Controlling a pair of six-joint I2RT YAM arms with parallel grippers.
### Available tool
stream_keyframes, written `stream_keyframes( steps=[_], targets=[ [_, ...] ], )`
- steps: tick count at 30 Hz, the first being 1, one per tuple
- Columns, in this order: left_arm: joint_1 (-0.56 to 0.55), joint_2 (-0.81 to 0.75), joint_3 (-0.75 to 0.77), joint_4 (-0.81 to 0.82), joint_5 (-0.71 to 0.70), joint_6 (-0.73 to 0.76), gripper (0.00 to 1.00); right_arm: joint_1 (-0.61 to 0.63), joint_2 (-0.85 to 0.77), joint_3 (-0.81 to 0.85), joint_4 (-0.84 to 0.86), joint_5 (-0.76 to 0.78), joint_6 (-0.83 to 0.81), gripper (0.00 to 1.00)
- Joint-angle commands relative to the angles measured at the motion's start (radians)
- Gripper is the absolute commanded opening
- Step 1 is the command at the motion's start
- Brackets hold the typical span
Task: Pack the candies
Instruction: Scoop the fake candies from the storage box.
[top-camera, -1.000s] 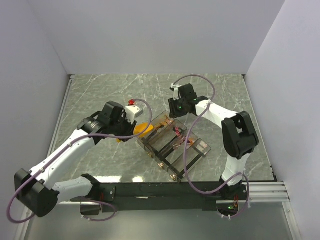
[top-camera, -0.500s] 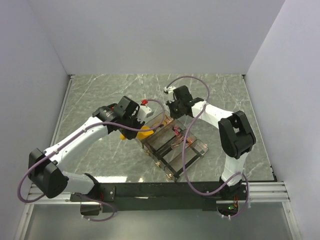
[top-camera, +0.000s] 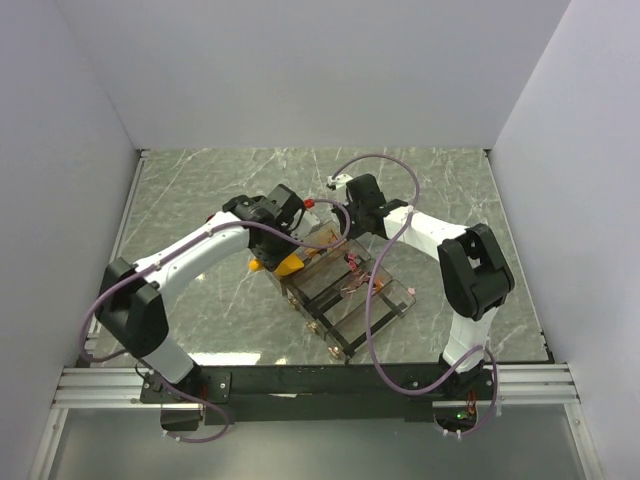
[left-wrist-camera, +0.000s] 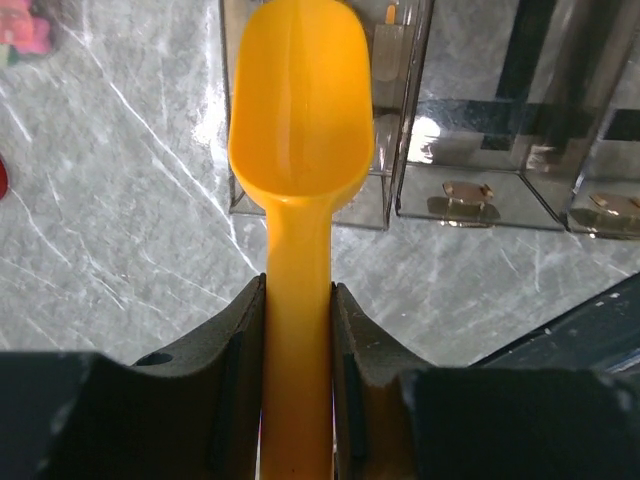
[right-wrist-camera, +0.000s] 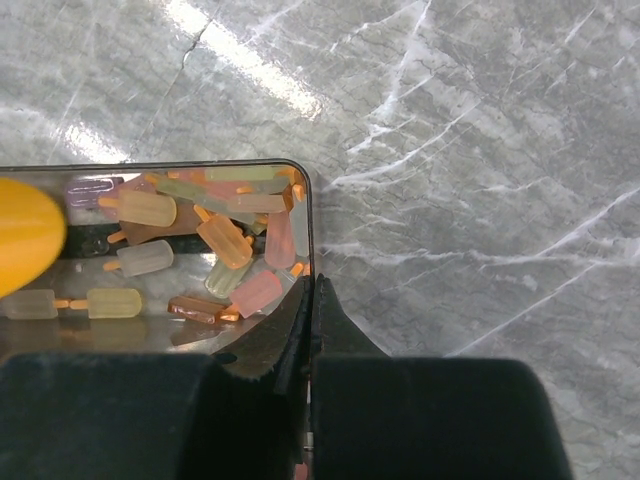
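My left gripper is shut on the handle of a yellow scoop. The scoop bowl is empty and hangs at the near-left edge of a clear divided box. In the top view, the left gripper holds the scoop beside the box's left end. My right gripper is shut on the thin clear box wall at a corner. Several pink, orange and pale yellow candies lie inside that compartment. The scoop tip shows at its left. A few candies lie in other compartments.
The grey marble table stretches around the box, with white walls behind and at both sides. A pink object and a red edge show on the table at the left of the left wrist view. Purple cables loop over both arms.
My left arm has shifted slightly right, keeping the scoop at the box's left end. My right gripper stays at the box's far corner.
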Motion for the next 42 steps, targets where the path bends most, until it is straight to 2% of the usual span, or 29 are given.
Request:
stream_keyframes(
  steps=[1,14,21,27,33,37,42],
  targets=[
    [-0.002,0.048,0.055,-0.020,-0.083,-0.002,0.01,0.013,-0.032,-0.016,0.008,-0.010,0.009,0.00],
    [-0.003,0.243,0.176,0.108,-0.008,-0.005,0.01,0.012,-0.046,-0.039,0.051,-0.064,0.031,0.00],
    [-0.003,0.309,0.195,0.267,0.052,0.013,0.01,0.009,-0.040,-0.048,0.074,-0.113,0.051,0.00],
    [-0.016,0.251,0.063,0.489,0.121,0.090,0.01,-0.011,-0.027,-0.062,0.102,-0.174,0.089,0.00],
    [-0.057,0.111,-0.164,0.679,0.121,0.205,0.01,-0.031,-0.032,-0.073,0.116,-0.185,0.086,0.00],
    [-0.085,0.045,-0.234,0.735,0.110,0.259,0.01,-0.033,-0.033,-0.073,0.114,-0.191,0.080,0.00],
    [-0.108,0.046,-0.229,0.743,0.086,0.269,0.01,-0.033,-0.040,-0.073,0.112,-0.206,0.080,0.00]
  ],
)
